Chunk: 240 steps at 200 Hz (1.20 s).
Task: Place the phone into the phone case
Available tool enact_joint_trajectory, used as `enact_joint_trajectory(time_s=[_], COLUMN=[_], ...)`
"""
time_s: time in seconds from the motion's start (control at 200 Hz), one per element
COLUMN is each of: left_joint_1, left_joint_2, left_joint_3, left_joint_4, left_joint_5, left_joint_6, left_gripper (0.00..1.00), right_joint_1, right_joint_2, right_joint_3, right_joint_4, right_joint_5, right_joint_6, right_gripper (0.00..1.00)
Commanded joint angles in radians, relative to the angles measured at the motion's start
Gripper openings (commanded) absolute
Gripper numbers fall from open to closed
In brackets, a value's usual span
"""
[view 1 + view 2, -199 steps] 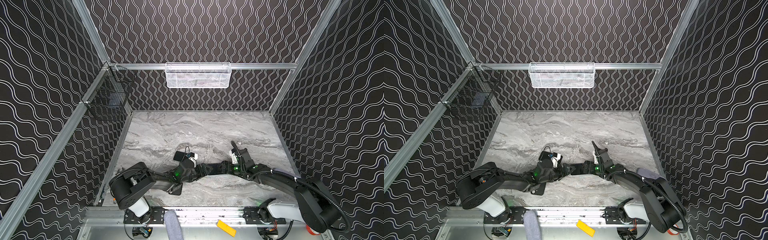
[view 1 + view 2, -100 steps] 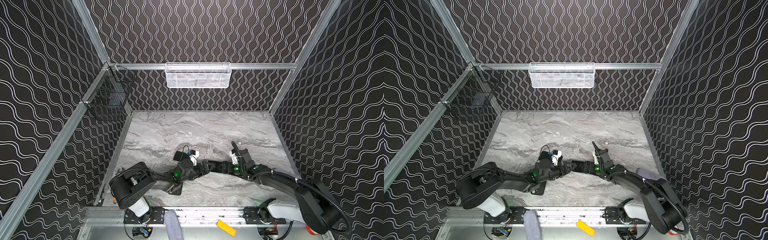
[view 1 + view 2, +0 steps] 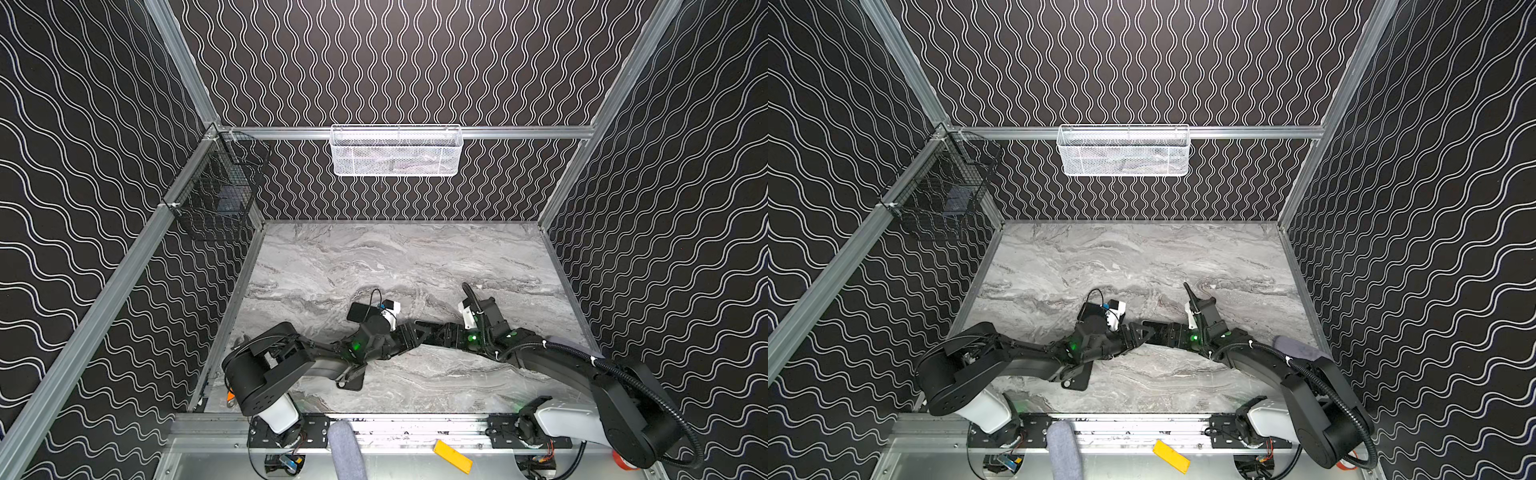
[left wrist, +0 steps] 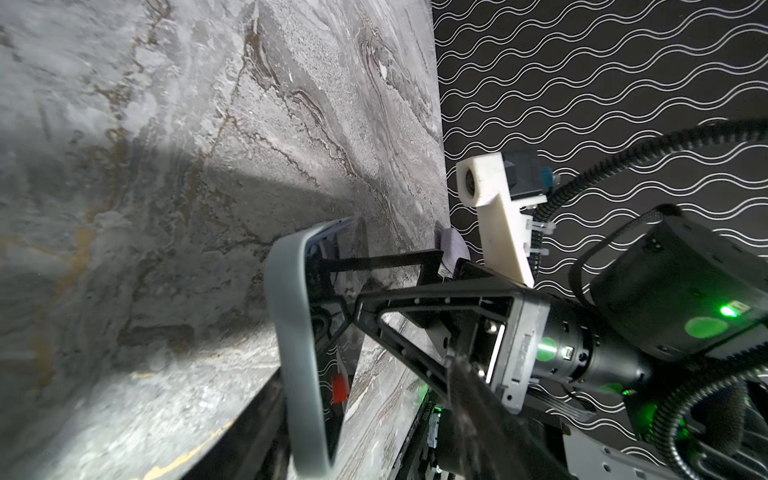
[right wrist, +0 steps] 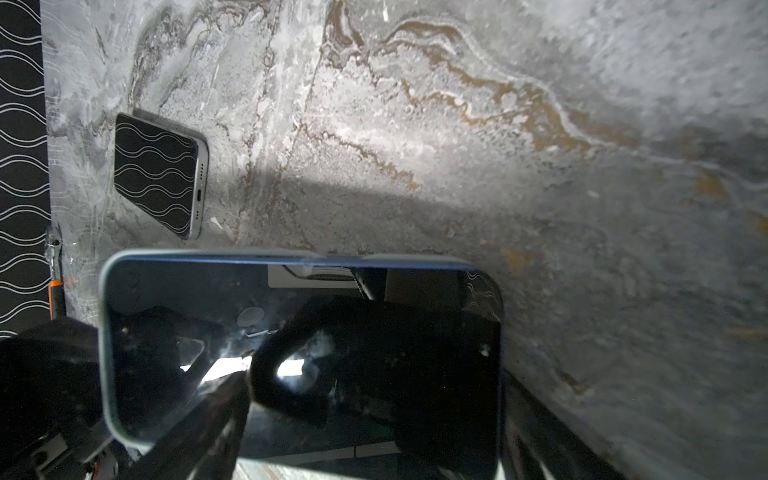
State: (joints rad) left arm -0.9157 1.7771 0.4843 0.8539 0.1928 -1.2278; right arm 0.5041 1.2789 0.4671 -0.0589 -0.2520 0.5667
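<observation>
My right gripper (image 5: 370, 415) is shut across a blue-grey phone case (image 5: 299, 259), held just above the marble table (image 3: 395, 257) near its front middle. A glossy dark screen fills the case and mirrors my fingers. Seen from the left wrist, the case (image 4: 291, 332) is edge-on with the right gripper (image 4: 328, 297) behind it. My left gripper (image 4: 365, 432) straddles the case's near end, open, with a gap between one blurred finger (image 4: 473, 411) and the screen. In a top view the left gripper (image 3: 415, 337) and right gripper (image 3: 432, 330) meet tip to tip. A bare silver-edged phone (image 5: 160, 174) lies flat left of the table's middle.
A white mesh basket (image 3: 397, 151) hangs on the back wall and a black wire basket (image 3: 216, 199) on the left wall. On the front rail are a yellow tag (image 3: 453, 455) and a grey roll (image 3: 345, 449). Patterned walls close three sides.
My left gripper has slid a little to the right and back, toward the right gripper and around the case's end. The right arm has stayed still with the case.
</observation>
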Motion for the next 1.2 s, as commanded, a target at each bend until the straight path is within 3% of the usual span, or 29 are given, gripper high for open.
enact_joint_trajectory(time_s=[0.0, 0.445, 0.851, 1.196], left_joint_1=[-0.001, 0.001, 0.001, 0.001], left_joint_2=[0.008, 0.019, 0.030, 0.026], left_joint_3=[0.024, 0.066, 0.080, 0.067], left_joint_4=[0.022, -0.118, -0.136, -0.134], left_joint_5=[0.033, 0.023, 0.025, 0.023], left_joint_6=[0.011, 0.025, 0.025, 0.018], left_gripper=[0.61, 0.48, 0.22, 0.07], right_joint_1=[0.004, 0.003, 0.004, 0.004], right_joint_2=[0.004, -0.001, 0.001, -0.005], right_joint_3=[-0.008, -0.010, -0.007, 0.000], right_joint_4=[-0.162, -0.161, -0.161, -0.171], right_joint_5=[-0.024, -0.024, -0.026, -0.025], right_joint_6=[0.010, 0.009, 0.009, 0.005], right_gripper=[0.90, 0.90, 0.90, 0.90])
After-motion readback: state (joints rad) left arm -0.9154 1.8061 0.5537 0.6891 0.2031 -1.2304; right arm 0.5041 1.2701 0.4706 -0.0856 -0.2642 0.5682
